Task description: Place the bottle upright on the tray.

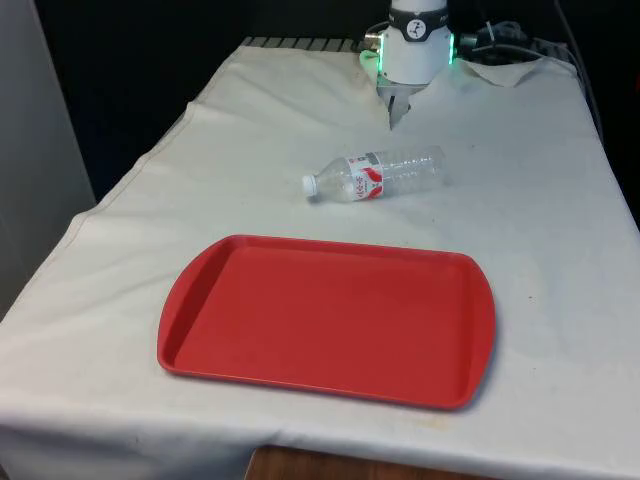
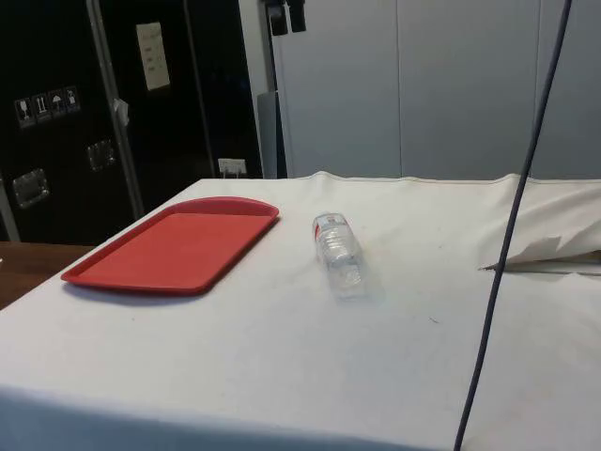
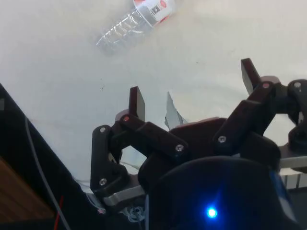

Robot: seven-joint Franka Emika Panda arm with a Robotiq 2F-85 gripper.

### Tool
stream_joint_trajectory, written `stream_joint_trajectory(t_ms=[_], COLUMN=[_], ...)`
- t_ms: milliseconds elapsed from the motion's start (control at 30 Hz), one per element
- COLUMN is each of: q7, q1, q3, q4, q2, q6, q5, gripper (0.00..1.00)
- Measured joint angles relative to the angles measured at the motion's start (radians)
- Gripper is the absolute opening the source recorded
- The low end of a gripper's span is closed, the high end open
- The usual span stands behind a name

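Red plastic tray (image 1: 327, 320), nearest the onlooker, lies flat on the white-clothed desk (image 1: 540, 250) with its raised rim all round and its floor bare. Beyond it, just past the tray's far rim and apart from it, the bottle (image 1: 375, 174) lies on its side on the cloth, its white cap toward the front view's left and its base toward the front view's right. It is clear, thin-walled and ribbed, with a red-and-white label band near the shoulder, and it looks empty or nearly so. High up, out of the front view, the gripper hangs above the cloth, touching nothing. In the wrist view the jaws stand wide apart with only cloth between them, and the bottle (image 3: 136, 21) lies well ahead of them.

Handling, as judged from these views: the bottle should be very light, so lifting it asks little force, yet its round body may roll away at a glancing touch. Its thin wall is likely to buckle under a hard squeeze, and smooth plastic may slip in a loose one. The ribbed mid-body, between label and base, seems the best place to take hold, with the jaws closing across the width. The cap end is stiffer but narrow. A grip near the middle should also ease turning it upright, though so light a bottle may topple when set down on its small base.
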Motion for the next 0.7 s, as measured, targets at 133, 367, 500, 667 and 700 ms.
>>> stream_joint_trajectory(t_ms=[133, 367, 500, 667, 700], q7=[0.007, 0.019, 0.025, 0.032, 0.037], q1=[0.0, 0.001, 0.001, 0.001, 0.001], q3=[0.001, 0.004, 0.008, 0.012, 0.016], q4=[-0.01, -0.039, -0.059, -0.076, -0.089], q2=[0.0, -0.006, -0.014, -0.017, -0.019], q6=[0.001, 0.005, 0.012, 0.019, 0.026], q5=[0.0, 0.0, 0.002, 0.003, 0.003], gripper=[1.0, 1.0, 1.0, 1.0, 1.0])
